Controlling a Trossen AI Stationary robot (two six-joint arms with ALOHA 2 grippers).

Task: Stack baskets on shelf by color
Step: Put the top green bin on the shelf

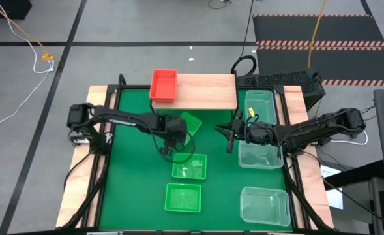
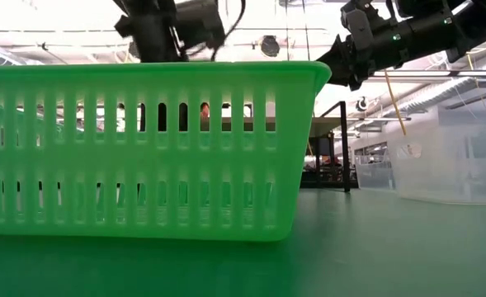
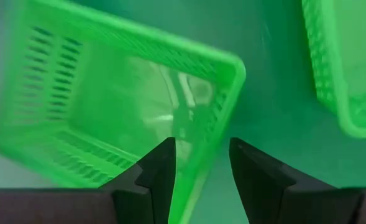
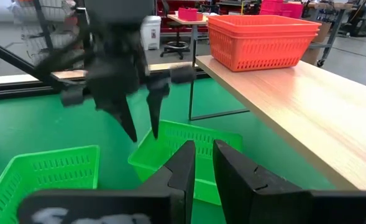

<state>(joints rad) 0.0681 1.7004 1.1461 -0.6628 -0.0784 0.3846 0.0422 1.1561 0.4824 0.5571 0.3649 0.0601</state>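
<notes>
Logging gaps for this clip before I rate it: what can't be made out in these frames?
- Red stack on the shelf: how many baskets are nested; seen from straight above in the high view, rims blur together in the right wrist view.
- Low view: the nearest green basket fills much of the picture and hides the other green baskets and part of the shelf.
- Left gripper: whether its open fingers touch the tilted green basket; motion blur.

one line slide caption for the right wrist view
Left gripper, fingers apart, above a tilted green basket; red baskets stacked on the wooden shelf.
</notes>
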